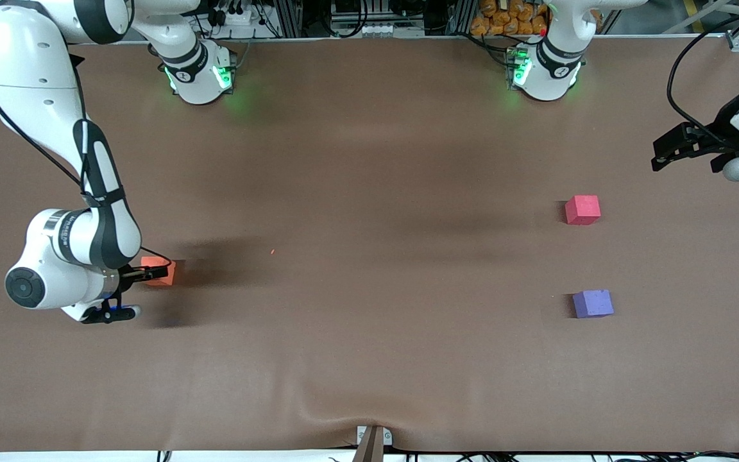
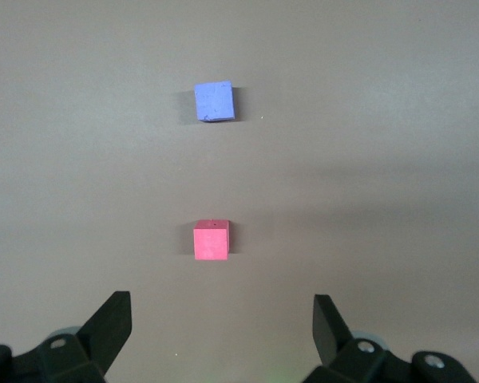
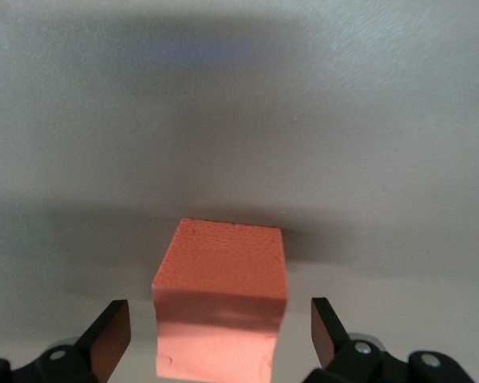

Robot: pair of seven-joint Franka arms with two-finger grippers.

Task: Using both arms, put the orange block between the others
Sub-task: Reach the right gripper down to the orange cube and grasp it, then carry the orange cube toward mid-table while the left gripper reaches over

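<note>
The orange block rests on the brown table toward the right arm's end. My right gripper is low around it, open. In the right wrist view the orange block sits between the fingers of the right gripper, with a gap on each side. The red-pink cube and the purple cube lie toward the left arm's end, the purple one nearer the front camera. My left gripper hangs open and empty above that end of the table. Its wrist view shows the left gripper, the red-pink cube and the purple cube.
A brown cloth covers the whole table, with a wrinkle and a small bracket at its front edge. The two green-lit arm bases stand along the table's edge farthest from the front camera. A gap of about two to three cube widths separates the two cubes.
</note>
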